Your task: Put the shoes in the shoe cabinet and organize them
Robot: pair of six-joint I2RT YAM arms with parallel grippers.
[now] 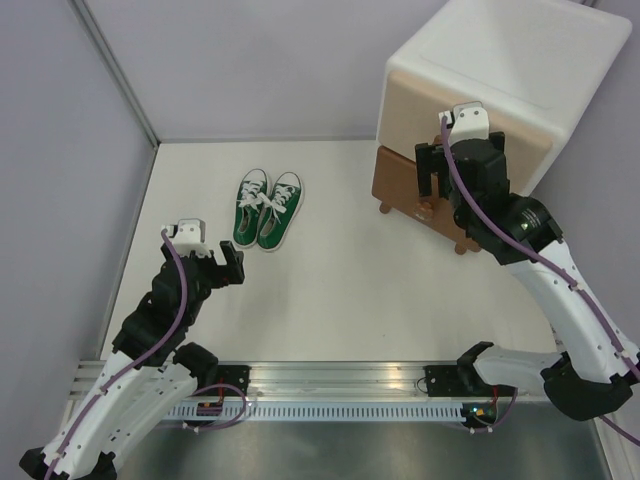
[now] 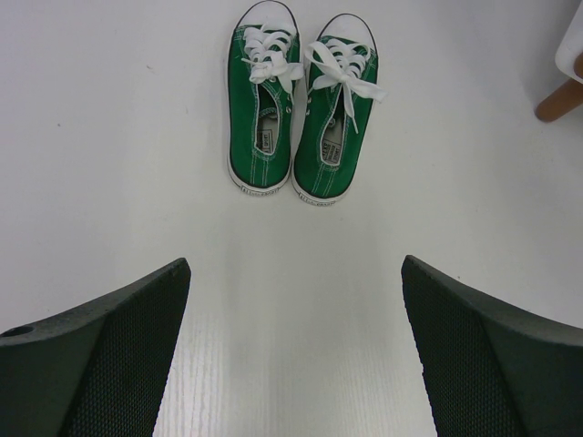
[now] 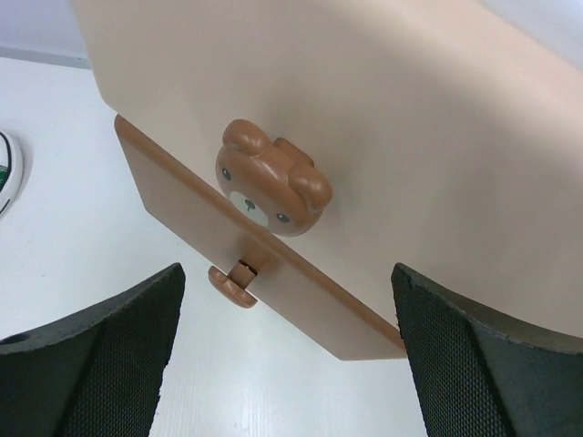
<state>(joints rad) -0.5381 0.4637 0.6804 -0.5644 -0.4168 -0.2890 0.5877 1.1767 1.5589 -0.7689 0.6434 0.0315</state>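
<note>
- The green sneakers [image 1: 268, 208] stand as a pair on the white table [image 1: 340, 290], left of centre and towards the far side.
- The two shoes are side by side and just beside each other. Their white toe caps point far and their heels point near.
- Their white laces [image 2: 342, 77] are tied and lie loose across the tongues.
- The left gripper [image 2: 296, 350] hovers over the table just near of the pair's heels. It is released, its two dark fingers [image 2: 100, 355] spread wide with bare table between them, and it touches nothing.
- The shoe cabinet [image 1: 520, 80] stands at the far right of the table, well apart from the sneakers. It is a white rounded box with its front turned towards the near left.
- Its beige upper drawer [image 3: 383, 109] carries a bear-shaped knob [image 3: 271, 177] in brown with a pale muzzle.
- Under it, the brown lower drawer [image 3: 273, 273] shows its front edge, with a smaller brown knob [image 3: 233, 284] seen edge-on. I cannot tell that knob's shape.
- A short brown cabinet foot [image 2: 557, 100] rests on the table at the right edge of the left wrist view.
- The right gripper [image 3: 287, 360] is held in front of the drawers, facing the bear-shaped knob. It is released, with its fingers wide apart on either side of the view, and it grasps nothing.
- In the top view the right arm crosses in front of the cabinet and hides part of the lower drawer.
</note>
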